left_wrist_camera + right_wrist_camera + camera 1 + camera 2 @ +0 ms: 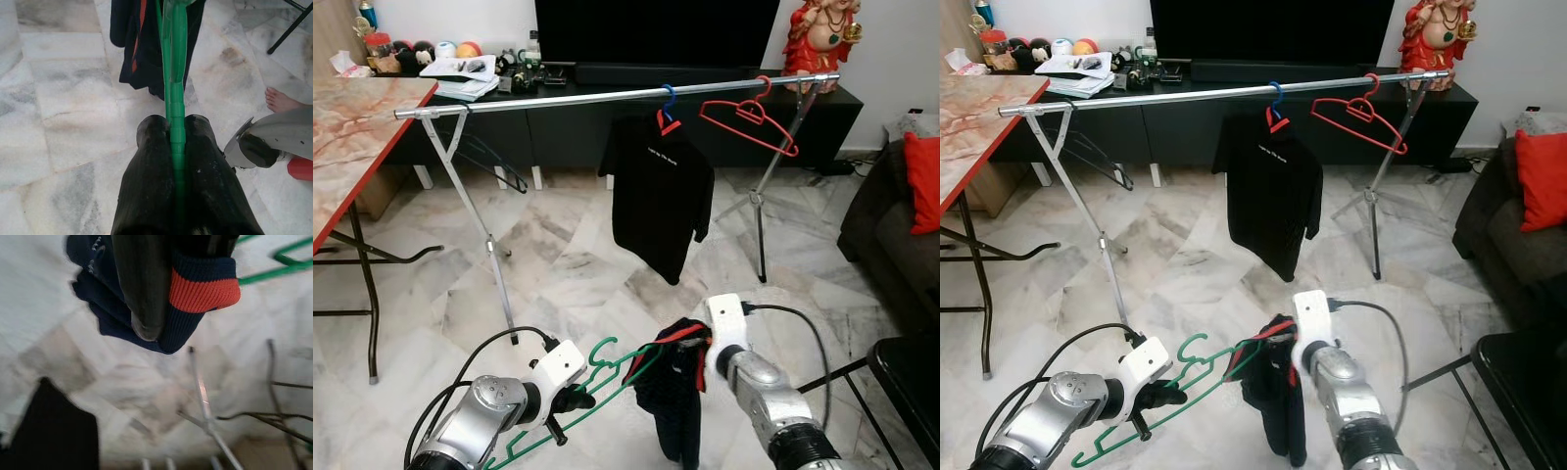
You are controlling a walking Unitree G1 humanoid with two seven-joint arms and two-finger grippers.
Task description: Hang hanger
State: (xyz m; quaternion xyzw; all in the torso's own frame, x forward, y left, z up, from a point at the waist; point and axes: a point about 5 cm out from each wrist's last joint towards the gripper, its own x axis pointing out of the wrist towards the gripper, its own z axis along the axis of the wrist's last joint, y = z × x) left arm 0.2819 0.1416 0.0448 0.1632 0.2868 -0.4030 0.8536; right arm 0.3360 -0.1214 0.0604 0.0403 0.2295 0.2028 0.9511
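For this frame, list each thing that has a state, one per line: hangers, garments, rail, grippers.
Green hanger: off the rail, clamped in the left gripper.
Dark garment: gripped by the right gripper, hanging beside the green hanger.
Black shirt: hung on the rail.
Red hanger: hooked on the rail, empty.
Black hanger: empty, hanging at the rail's left end.

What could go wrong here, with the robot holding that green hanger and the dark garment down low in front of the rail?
The dark garment is held by the right gripper at its red-trimmed edge and barely sits on the green hanger, so it may slide off onto the floor. The left gripper pinches only a thin bar of the hanger, which might twist when lifted. On the rail, the black shirt and red hanger crowd one stretch and could snag.
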